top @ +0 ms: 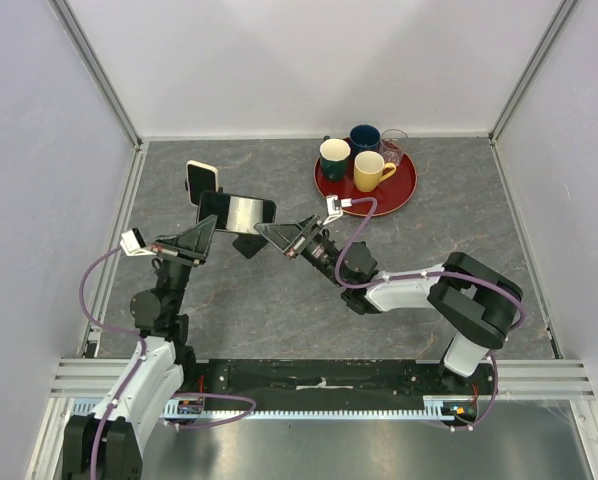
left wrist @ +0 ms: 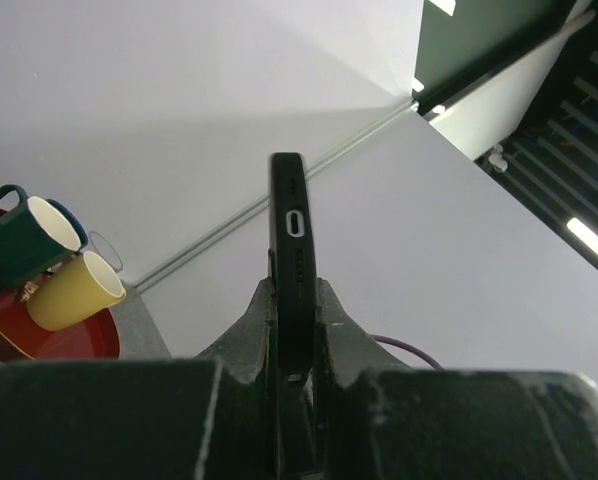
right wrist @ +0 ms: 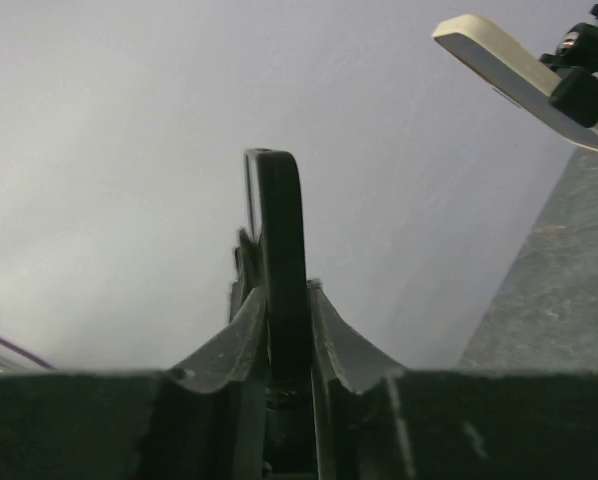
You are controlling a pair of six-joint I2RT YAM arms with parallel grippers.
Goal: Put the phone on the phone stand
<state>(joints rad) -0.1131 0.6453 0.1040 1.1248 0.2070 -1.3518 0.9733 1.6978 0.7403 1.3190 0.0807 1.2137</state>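
The black phone [top: 237,211] with a shiny screen is held level above the table, to the left of its middle. My left gripper [top: 211,229] is shut on its left end and my right gripper [top: 270,232] is shut on its right end. The left wrist view shows the phone [left wrist: 293,230] edge-on with its charging port, clamped in the left gripper [left wrist: 294,300]. The right wrist view shows it [right wrist: 278,240] edge-on in the right gripper [right wrist: 284,305]. The phone stand's cream plate [top: 201,182] stands just behind the phone, and also shows in the right wrist view [right wrist: 514,68]. A black part [top: 249,246] lies below the phone.
A red tray [top: 400,190] at the back right holds a dark green mug [top: 334,157], a navy mug [top: 364,137], a yellow mug [top: 370,171] and a glass [top: 394,143]. White walls enclose the grey table [top: 279,310] on three sides.
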